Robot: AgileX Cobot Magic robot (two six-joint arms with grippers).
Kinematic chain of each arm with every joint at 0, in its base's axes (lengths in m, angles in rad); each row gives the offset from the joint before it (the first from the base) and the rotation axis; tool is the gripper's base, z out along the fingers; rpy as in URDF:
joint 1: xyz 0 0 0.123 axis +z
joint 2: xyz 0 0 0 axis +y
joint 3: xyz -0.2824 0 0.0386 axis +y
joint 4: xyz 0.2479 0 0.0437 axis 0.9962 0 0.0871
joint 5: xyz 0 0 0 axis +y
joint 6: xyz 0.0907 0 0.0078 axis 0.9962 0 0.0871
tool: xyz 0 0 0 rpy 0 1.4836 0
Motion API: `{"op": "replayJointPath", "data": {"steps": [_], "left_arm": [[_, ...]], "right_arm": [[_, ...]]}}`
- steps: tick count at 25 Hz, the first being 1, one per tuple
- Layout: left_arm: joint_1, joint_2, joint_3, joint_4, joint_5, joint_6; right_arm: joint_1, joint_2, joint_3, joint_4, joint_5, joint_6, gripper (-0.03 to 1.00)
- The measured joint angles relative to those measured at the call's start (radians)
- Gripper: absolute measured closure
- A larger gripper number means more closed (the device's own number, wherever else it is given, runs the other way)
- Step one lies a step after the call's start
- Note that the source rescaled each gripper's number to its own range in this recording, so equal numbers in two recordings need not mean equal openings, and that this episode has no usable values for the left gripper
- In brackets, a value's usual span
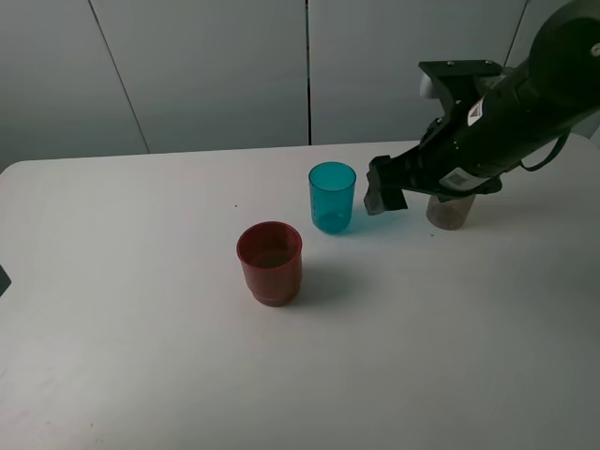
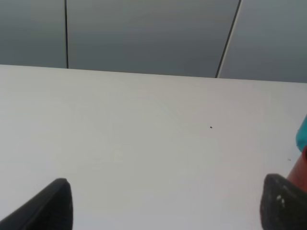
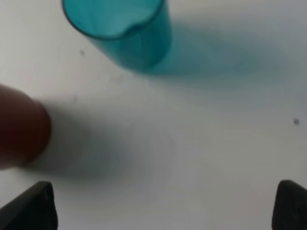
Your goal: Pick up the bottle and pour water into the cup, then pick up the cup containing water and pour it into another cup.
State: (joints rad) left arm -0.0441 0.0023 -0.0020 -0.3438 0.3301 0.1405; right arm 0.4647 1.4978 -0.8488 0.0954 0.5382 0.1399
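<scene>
1. A white table fills most of the high view, with pale grey wall panels behind it, split by dark seams.
2. The right arm, black and bulky, comes in from about 2 o'clock and slants down toward the middle of the table.
3. The right gripper hangs just beside the teal cup, at its 3 o'clock, not touching it. In its wrist view the two dark fingertips stand far apart with bare table between them, holding nothing.
4. The bottle stands at about 3 o'clock from the teal cup, largely hidden under the right arm; only its smoky brown lower part shows.
5. The red cup stands upright near the table centre, at roughly 7 o'clock from the teal cup and apart from it.
6. The teal cup stands upright, open mouth up; whether it holds water cannot be told.
7. The left gripper shows only in its own wrist view: its black fingertips are spread wide over bare table, with slivers of red and teal at the frame edge.
</scene>
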Motion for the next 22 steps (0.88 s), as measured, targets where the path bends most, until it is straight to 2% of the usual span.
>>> {"op": "replayJointPath", "data": {"steps": [5,10,13,17,20,22], "left_arm": [[0.0,0.0,0.0,0.0,0.0,0.0],[0.0,0.0,0.0,0.0,0.0,0.0],[0.0,0.0,0.0,0.0,0.0,0.0],[0.0,0.0,0.0,0.0,0.0,0.0],[0.0,0.0,0.0,0.0,0.0,0.0],[0.0,0.0,0.0,0.0,0.0,0.0]], "right_arm": [[-0.158,-0.152,0.126,0.02,0.105,-0.01,0.09],[-0.302,-0.406,0.231,0.02,0.195,-0.049,0.09],[-0.376,-0.603,0.242,-0.005,0.272,-0.053,0.0],[-0.409,-0.838,0.244,-0.083,0.425,-0.058,-0.01],[-0.412,-1.003,0.244,-0.095,0.553,-0.059,-0.01],[-0.413,-1.1,0.242,-0.102,0.603,-0.059,-0.01]]}}
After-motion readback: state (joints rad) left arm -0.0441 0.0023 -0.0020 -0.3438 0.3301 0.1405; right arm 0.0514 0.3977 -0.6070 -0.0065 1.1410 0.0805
